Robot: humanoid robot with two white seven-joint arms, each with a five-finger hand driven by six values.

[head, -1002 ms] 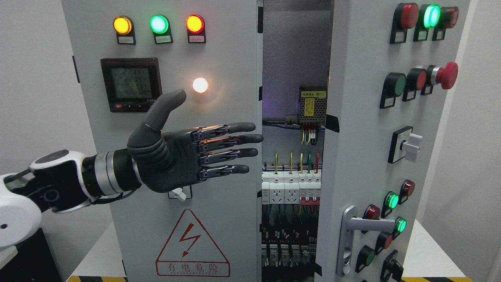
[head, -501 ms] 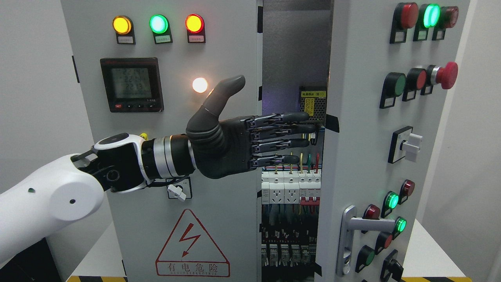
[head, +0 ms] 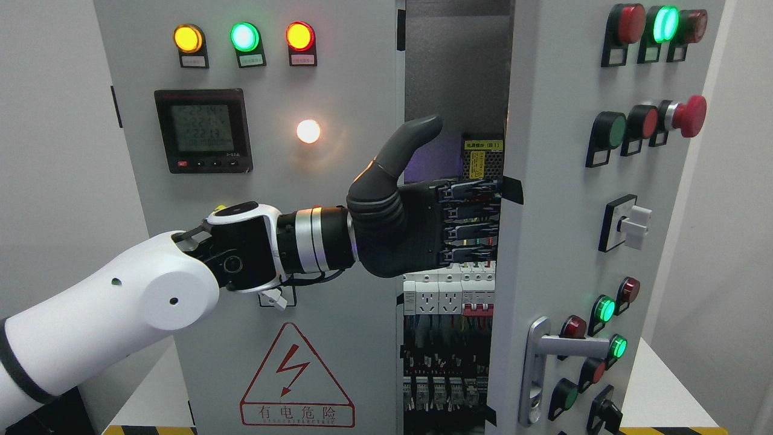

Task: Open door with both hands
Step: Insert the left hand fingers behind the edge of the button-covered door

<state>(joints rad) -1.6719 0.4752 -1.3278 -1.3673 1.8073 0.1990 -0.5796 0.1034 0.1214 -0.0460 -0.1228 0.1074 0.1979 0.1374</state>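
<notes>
The grey electrical cabinet has two doors. Its left door (head: 338, 78) is closed. The right door (head: 555, 241) stands ajar, leaving a gap that shows wiring and breakers (head: 448, 302). My left hand (head: 462, 199) reaches across from the left into this gap at mid height. Its thumb points up and its fingers (head: 471, 211) lie straight, side by side. They run up to the right door's inner edge (head: 506, 181), which hides their tips. The right door's silver lever handle (head: 543, 345) sits low down, untouched. My right arm does not show.
The right door carries red and green push buttons, a red mushroom stop button (head: 688, 115) and a white rotary switch (head: 634, 226). The left door has four lamps, a meter display (head: 202, 130) and a high-voltage warning triangle (head: 296, 377). The cabinet stands on a white table (head: 664, 386).
My left arm has swept to the right, from in front of the left door into the gap. Its fingertips now go behind the right door's edge. The doors have not visibly moved.
</notes>
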